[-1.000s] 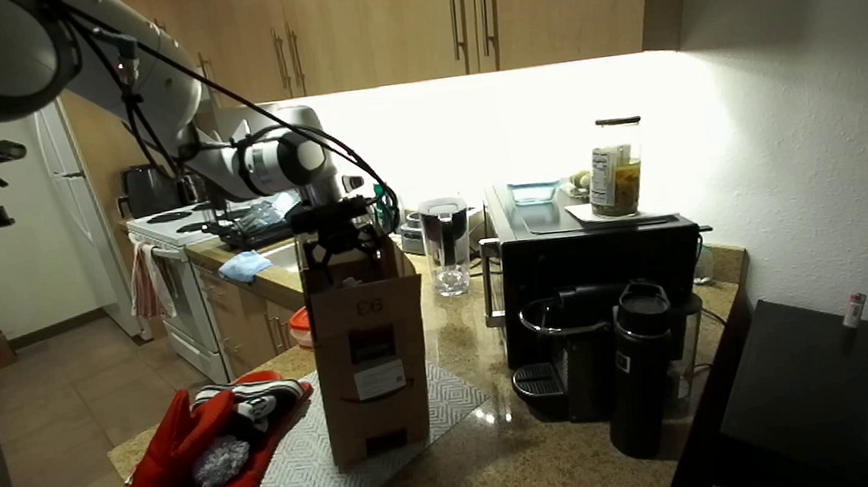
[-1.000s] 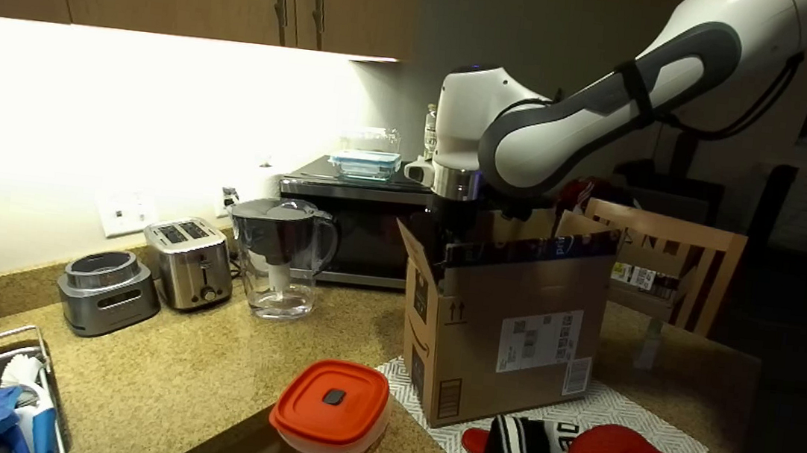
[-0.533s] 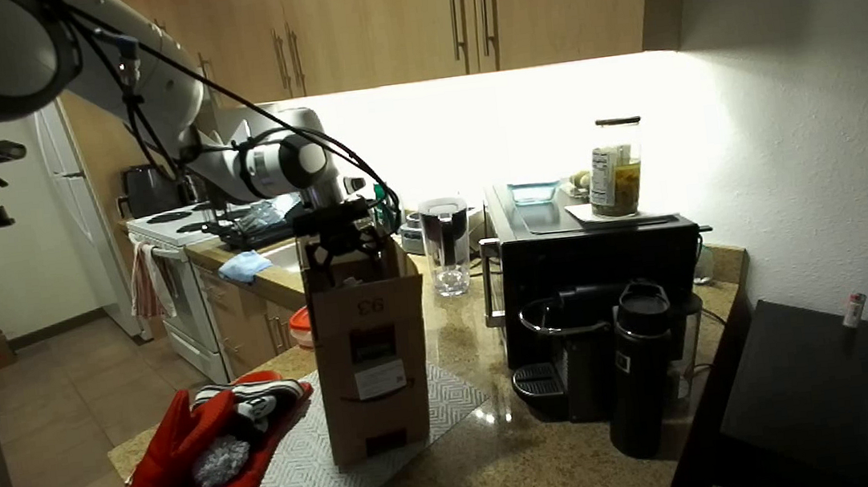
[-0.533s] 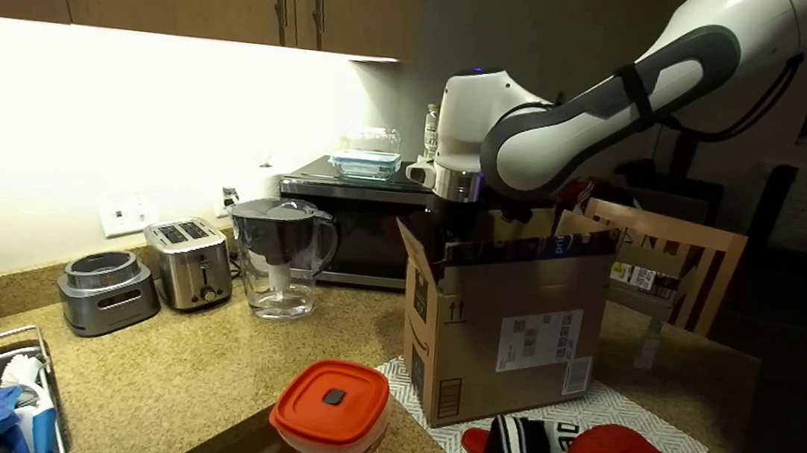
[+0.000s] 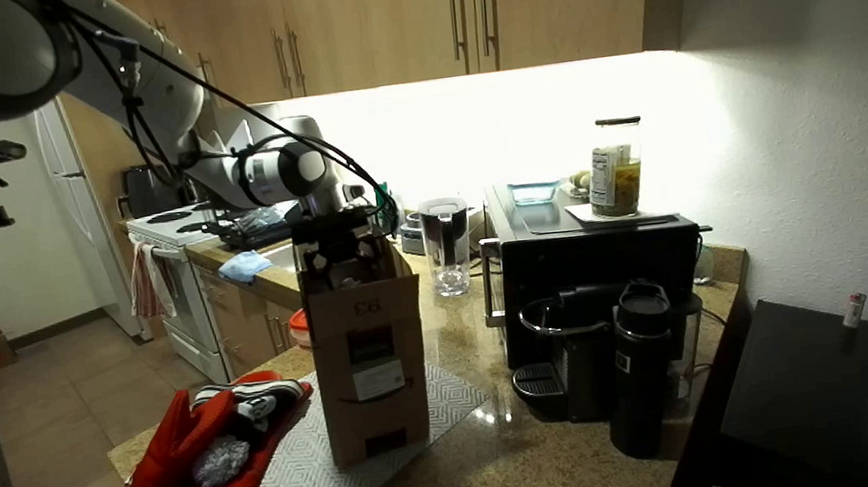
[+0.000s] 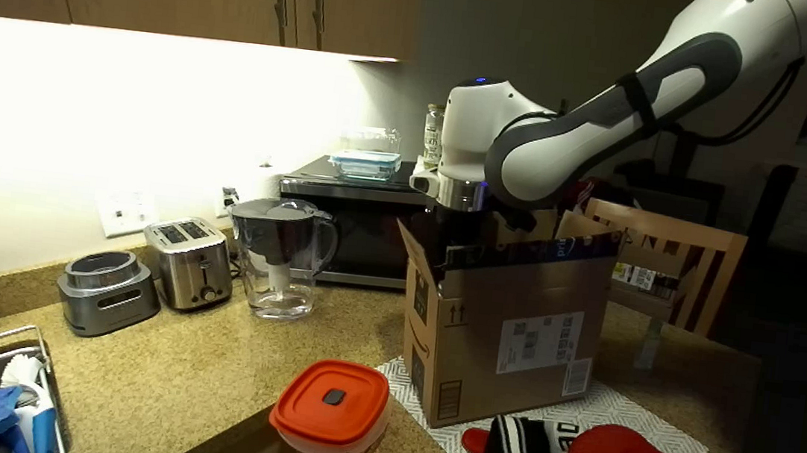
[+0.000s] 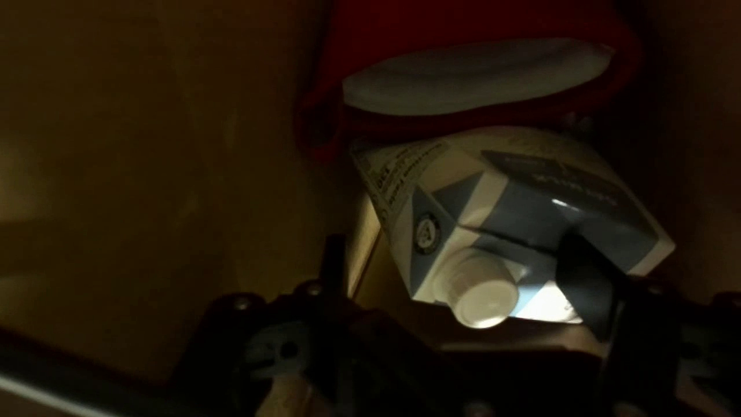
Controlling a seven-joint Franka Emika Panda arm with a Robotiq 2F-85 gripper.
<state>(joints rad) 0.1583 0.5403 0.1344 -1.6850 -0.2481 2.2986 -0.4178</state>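
My gripper (image 7: 460,275) is open in the wrist view, with its black fingers spread apart. Between them is the white cap of a blue and white carton (image 7: 527,202). The right finger overlaps the carton's blue top; I cannot tell if it touches. A red cloth item (image 7: 474,23) with a white lining lies beside the carton. Both are inside a tall open cardboard box (image 5: 370,339), which also shows in an exterior view (image 6: 481,340). The gripper (image 5: 344,269) reaches into the box's opening, and its fingertips are hidden in both exterior views.
The box stands on a patterned mat (image 5: 296,468). A red mitt (image 5: 180,439) and a red-lidded container (image 6: 332,407) are close by. A water pitcher (image 6: 280,258), a black oven (image 5: 598,266), a coffee machine (image 5: 576,366) and a black bottle (image 5: 638,383) stand on the counter.
The arm has moved down, and the gripper sits lower in the box opening. The box has shifted very slightly.
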